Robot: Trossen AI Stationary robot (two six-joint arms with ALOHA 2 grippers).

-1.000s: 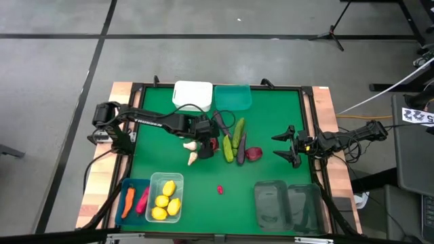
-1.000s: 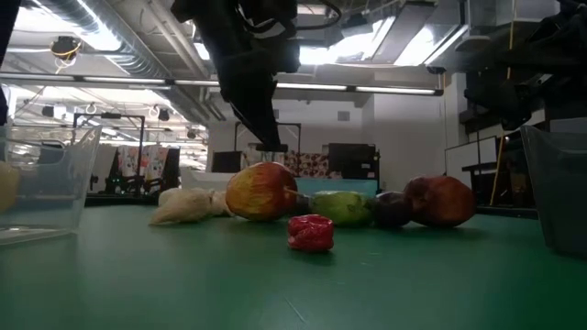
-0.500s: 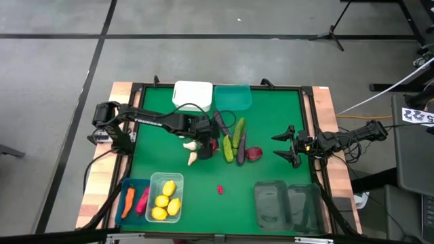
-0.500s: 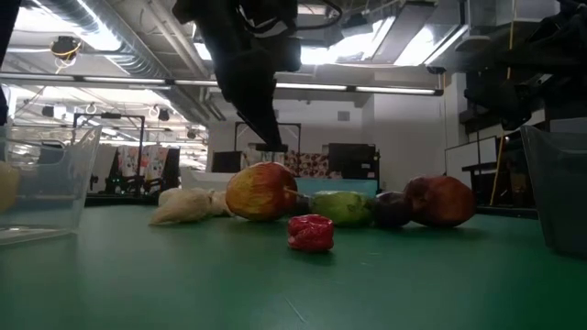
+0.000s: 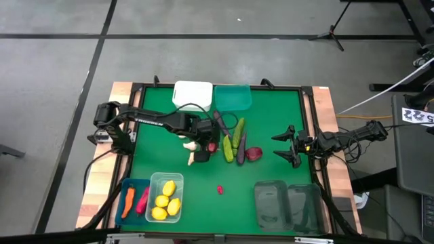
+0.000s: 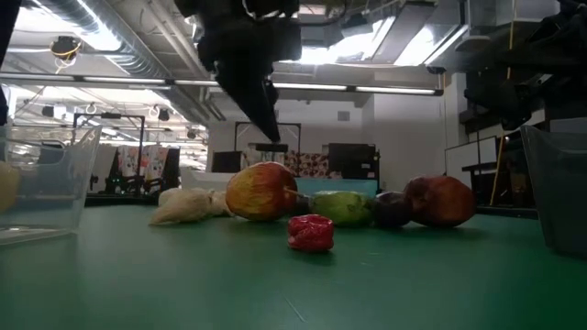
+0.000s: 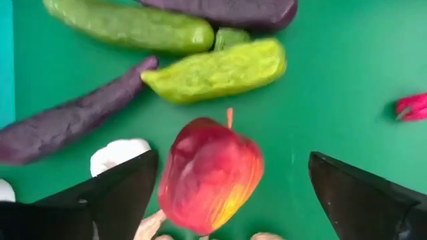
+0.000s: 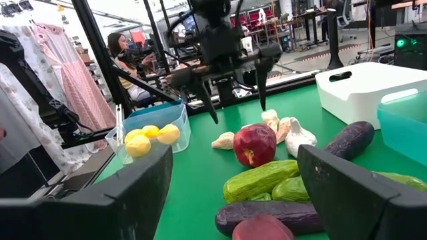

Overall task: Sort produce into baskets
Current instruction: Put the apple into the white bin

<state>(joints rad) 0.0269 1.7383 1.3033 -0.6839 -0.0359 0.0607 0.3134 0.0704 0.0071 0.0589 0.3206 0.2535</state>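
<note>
sorted: lemons [image 5: 165,200] in clear bin [image 5: 167,177], carrot [image 5: 128,202] and chilli [image 5: 142,200] in blue bin [image 5: 123,184]; unsorted, table centre: apple [image 7: 209,175], garlic [image 5: 194,156], cucumbers [image 5: 238,132], eggplants [image 5: 241,145]; left gripper [image 7: 227,193] at 12 o'clock of apple, fingers apart, empty; right gripper [image 5: 287,146] at 3 o'clock, apart.

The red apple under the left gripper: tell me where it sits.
In the high view the red apple lies mid-table, directly beneath the open left gripper, between the white garlic and the green cucumbers.
</note>
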